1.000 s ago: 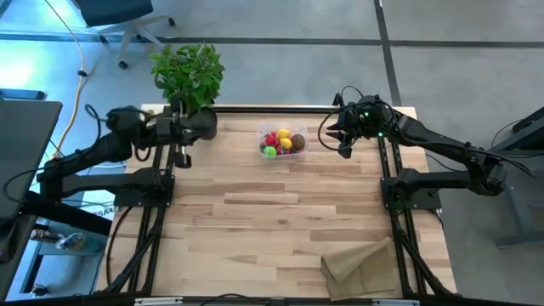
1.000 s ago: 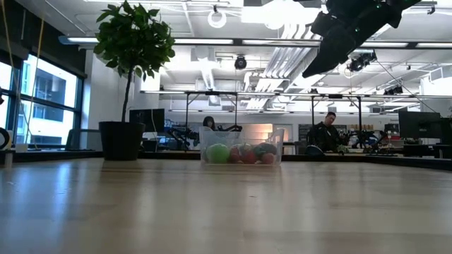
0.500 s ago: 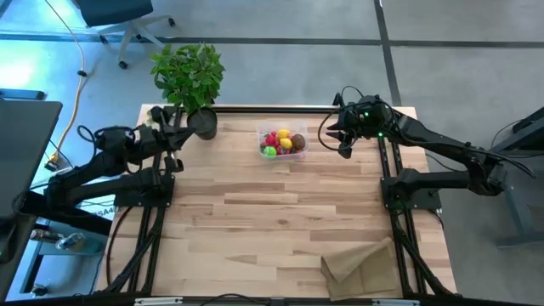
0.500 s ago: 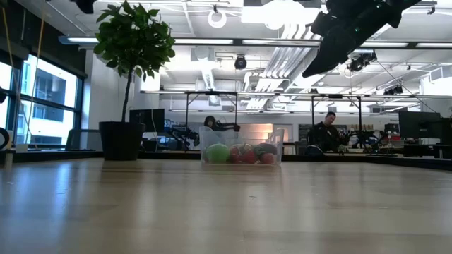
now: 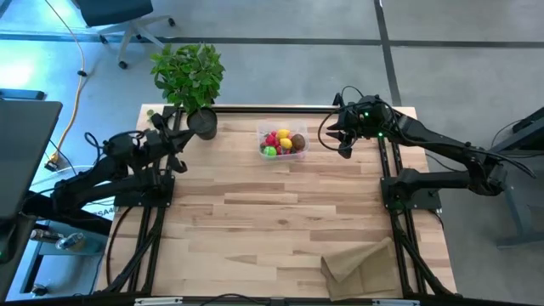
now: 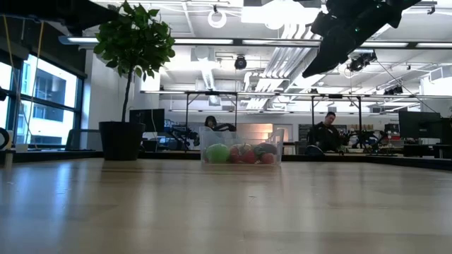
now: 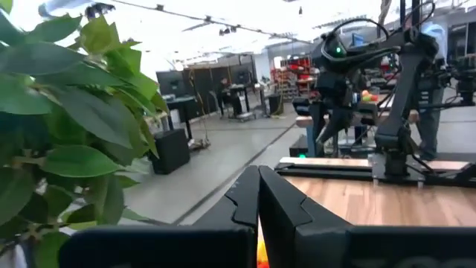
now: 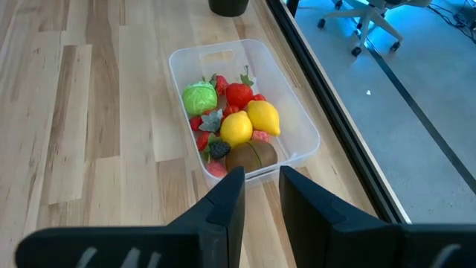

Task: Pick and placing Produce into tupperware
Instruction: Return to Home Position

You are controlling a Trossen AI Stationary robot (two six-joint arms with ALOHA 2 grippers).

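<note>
We judge the sorting itself finished: every piece of produce we can see lies inside the tupperware point(image 8: 212, 59), which stands at the far edge of the table point(image 5: 280, 221), between the two arms. No fruit shows loose on the boards. What seems left is only for the arms to go to rest.

The right gripper point(image 8: 261, 171) hangs above the table just beside the tupperware, its fingers a little apart and holding nothing. The left gripper point(image 7: 259, 179) sits at the table's left edge near the potted plant point(image 5: 189, 72), its fingers pressed together and empty.

The tupperware is thin, see-through plastic, rectangular with rounded corners and a soft rim. In it, two lemons point(image 8: 236, 128) look smooth and glossy, the lime point(image 8: 199, 97) shows a ribbed green skin, and the kiwi point(image 8: 251, 155) is dull brown. Small red berries point(image 8: 239, 94) fill the gaps. The table is pale jointed wood strips, and a creased paper bag point(image 5: 357, 259) lies at its near edge.
</note>
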